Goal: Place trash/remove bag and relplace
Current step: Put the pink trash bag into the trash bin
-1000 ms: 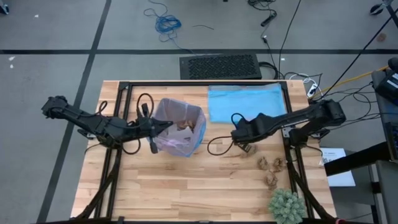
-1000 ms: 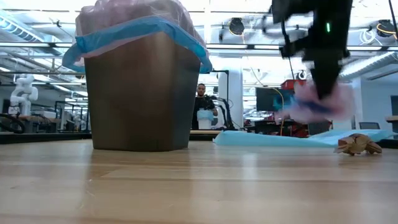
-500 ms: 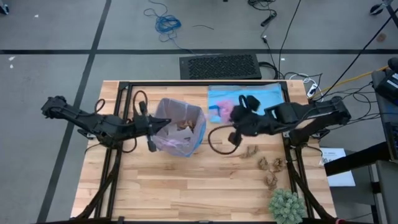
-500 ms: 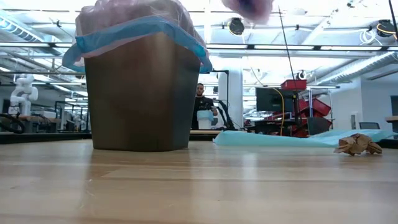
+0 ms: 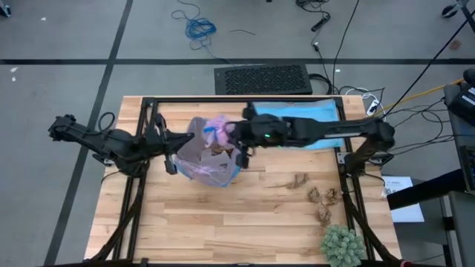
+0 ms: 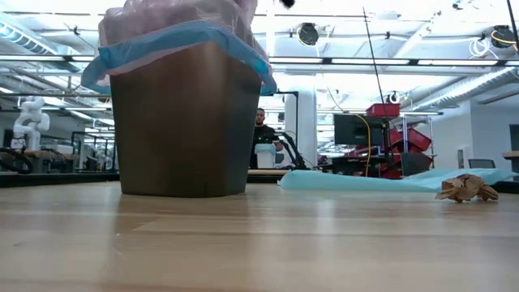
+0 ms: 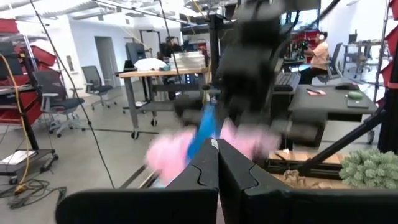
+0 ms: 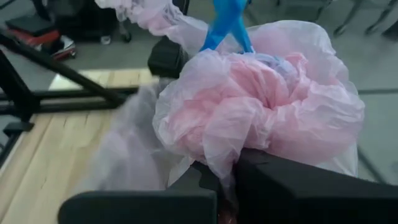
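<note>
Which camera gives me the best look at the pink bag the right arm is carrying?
The right wrist view: the pink bag fills the picture, bunched and pinched in the right gripper. The high view shows a small wad over the bin. The left wrist view blurs it. The low view misses it.

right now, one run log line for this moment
right gripper: shut on bag, over bin | left gripper: shut at bin rim | wads: on table

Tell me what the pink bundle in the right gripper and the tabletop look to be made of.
Pink bundle: looks like thin translucent plastic film, slightly glossy; it crinkles into soft folds and light passes through. The right gripper is shut on it. Tabletop: appears to be light wood planks with a smooth finish; grain and board seams show.
</note>
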Action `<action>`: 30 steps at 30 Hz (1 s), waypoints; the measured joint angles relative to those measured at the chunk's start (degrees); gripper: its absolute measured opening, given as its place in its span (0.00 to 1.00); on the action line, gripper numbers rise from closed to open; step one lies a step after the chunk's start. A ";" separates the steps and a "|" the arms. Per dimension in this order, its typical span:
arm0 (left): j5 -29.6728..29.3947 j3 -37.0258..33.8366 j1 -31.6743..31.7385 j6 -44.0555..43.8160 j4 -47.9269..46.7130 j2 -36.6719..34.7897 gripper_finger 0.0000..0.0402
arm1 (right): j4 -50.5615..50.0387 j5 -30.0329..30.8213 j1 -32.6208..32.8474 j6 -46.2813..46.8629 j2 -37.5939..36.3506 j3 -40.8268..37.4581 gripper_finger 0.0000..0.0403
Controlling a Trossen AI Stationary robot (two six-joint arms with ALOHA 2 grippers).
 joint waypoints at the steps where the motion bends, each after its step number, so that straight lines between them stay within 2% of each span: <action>1: 0.00 0.00 0.00 0.00 -0.13 -0.17 0.00 | 0.12 -1.91 -0.92 0.22 1.28 0.00 0.00; 4: 0.00 0.00 0.00 0.00 -0.91 -0.32 0.00 | -2.80 -5.89 -3.06 2.11 5.25 1.88 0.00; 8: -0.02 0.00 0.00 -0.13 -2.33 -0.32 0.00 | -11.41 -6.49 -4.08 4.05 11.43 9.36 0.05; 11: -0.05 0.01 0.00 -0.15 -2.32 -0.06 0.00 | -16.13 -7.35 -3.45 1.53 15.96 15.48 0.17; 18: -0.09 0.02 0.00 -0.29 -2.40 1.03 0.00 | -23.45 -7.52 -2.43 -1.29 22.53 27.28 0.56; 21: -0.09 0.02 0.00 -0.53 -2.60 0.97 0.00 | -27.89 -7.51 -2.47 -2.86 23.35 29.83 0.65; 25: -0.09 0.02 0.00 -0.58 -3.54 1.03 0.00 | -32.46 -7.55 -2.76 -3.40 23.31 31.60 0.68; 30: -0.09 0.02 0.00 -0.57 -3.56 1.03 0.00 | -33.05 -7.56 -3.05 -3.48 23.29 33.85 0.58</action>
